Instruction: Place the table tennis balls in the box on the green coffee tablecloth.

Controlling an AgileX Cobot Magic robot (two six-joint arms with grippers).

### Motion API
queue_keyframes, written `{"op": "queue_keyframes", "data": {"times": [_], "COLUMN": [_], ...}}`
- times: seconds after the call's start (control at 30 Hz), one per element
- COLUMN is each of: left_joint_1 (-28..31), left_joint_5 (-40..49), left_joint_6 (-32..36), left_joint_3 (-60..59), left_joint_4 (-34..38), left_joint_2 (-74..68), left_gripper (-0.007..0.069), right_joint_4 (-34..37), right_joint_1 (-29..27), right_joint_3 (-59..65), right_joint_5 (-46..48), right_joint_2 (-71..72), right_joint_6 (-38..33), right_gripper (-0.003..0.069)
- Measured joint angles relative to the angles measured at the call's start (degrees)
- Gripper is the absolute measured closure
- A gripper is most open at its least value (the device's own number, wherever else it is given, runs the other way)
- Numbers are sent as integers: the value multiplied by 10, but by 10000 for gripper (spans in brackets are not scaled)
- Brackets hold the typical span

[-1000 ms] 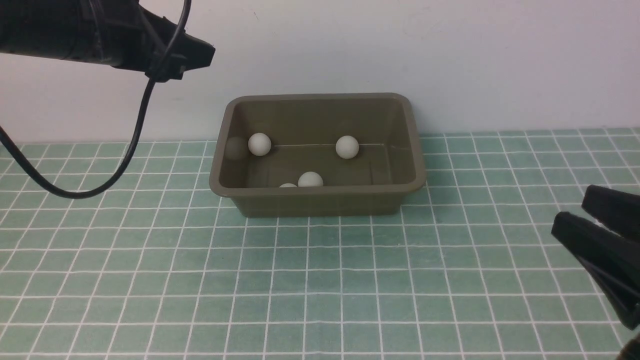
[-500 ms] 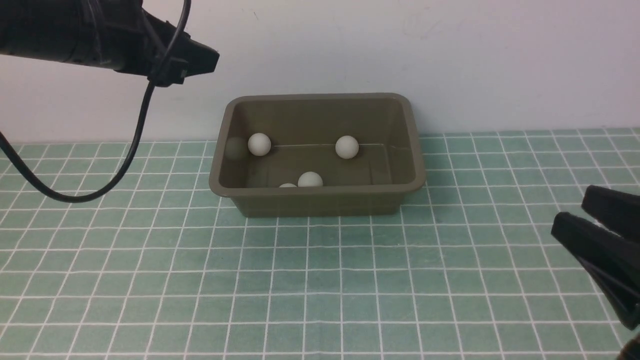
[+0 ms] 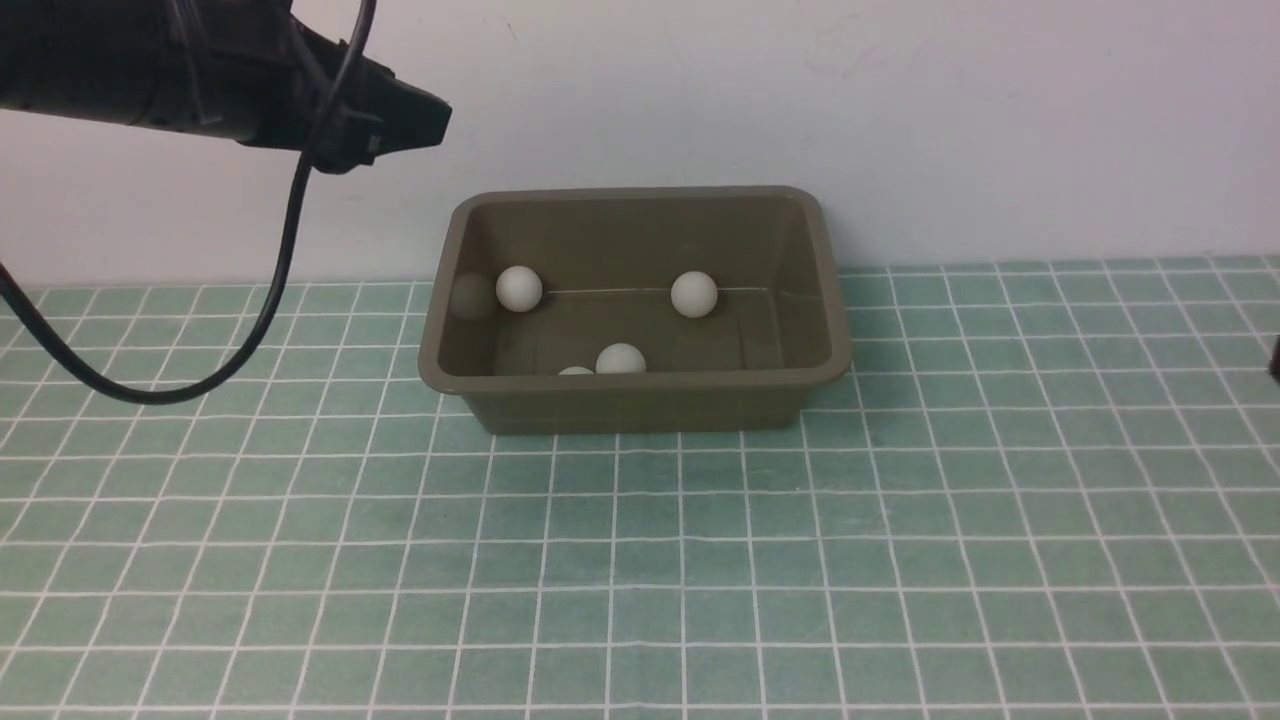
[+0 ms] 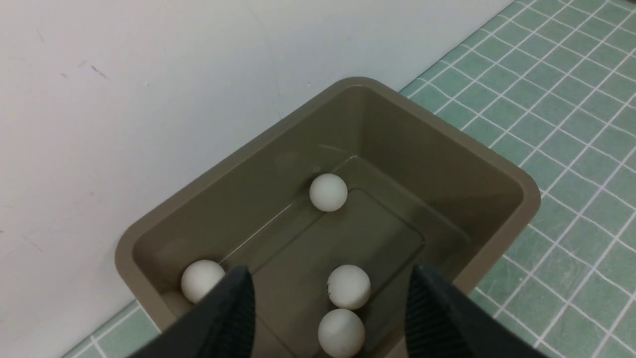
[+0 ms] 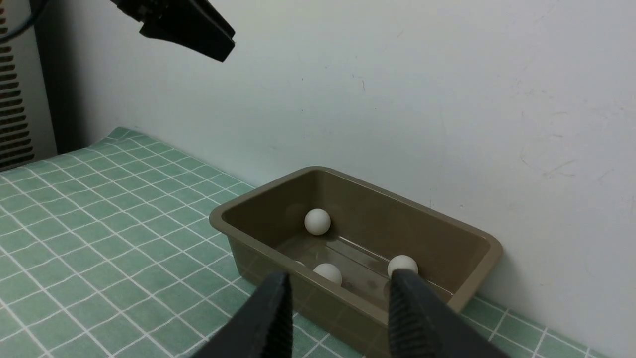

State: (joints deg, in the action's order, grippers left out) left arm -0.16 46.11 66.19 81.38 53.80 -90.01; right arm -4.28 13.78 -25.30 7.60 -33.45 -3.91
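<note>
We see four white table tennis balls inside the olive-brown box, at twelve o'clock on the green coffee tablecloth.

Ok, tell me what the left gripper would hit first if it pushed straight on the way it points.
Probably the olive-brown plastic box: the left gripper aims into it, open and empty, so likely its floor or a white table tennis ball there. Depth is unclear.

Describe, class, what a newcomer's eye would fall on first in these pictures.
The olive-brown rectangular plastic tub stands against the pale wall at the far edge of the mint-green checked tablecloth. Four small white balls lie on its floor, two of them side by side by the near wall. The black left gripper hangs high above the tub's left end, jaws apart and empty.
</note>
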Motion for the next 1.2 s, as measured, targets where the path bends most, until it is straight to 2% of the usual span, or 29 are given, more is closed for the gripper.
{"op": "queue_keyframes", "data": {"times": [0.03,0.23,0.37,0.57,0.7,0.83,1.2], "left_joint_1": [0,0,0,0,0,0,0], "left_joint_5": [-1,-1,0,5,21,28,30], "left_joint_6": [0,0,0,0,0,0,0], "left_joint_3": [0,0,0,0,0,0,0], "left_joint_4": [0,0,0,8,18,32,42], "left_joint_2": [0,0,0,0,0,0,0], "left_gripper": [251,251,251,251,251,251,251], "right_joint_4": [0,0,14,46,55,56,58], "right_joint_1": [-27,-99,-119,-147,-151,-152,-152], "right_joint_3": [0,1,18,129,186,205,234], "right_joint_5": [4,11,11,31,121,172,178], "right_joint_2": [6,42,72,174,236,261,292], "right_joint_6": [0,0,0,0,0,0,-1], "right_gripper": [398,398,398,398,398,398,398]}}
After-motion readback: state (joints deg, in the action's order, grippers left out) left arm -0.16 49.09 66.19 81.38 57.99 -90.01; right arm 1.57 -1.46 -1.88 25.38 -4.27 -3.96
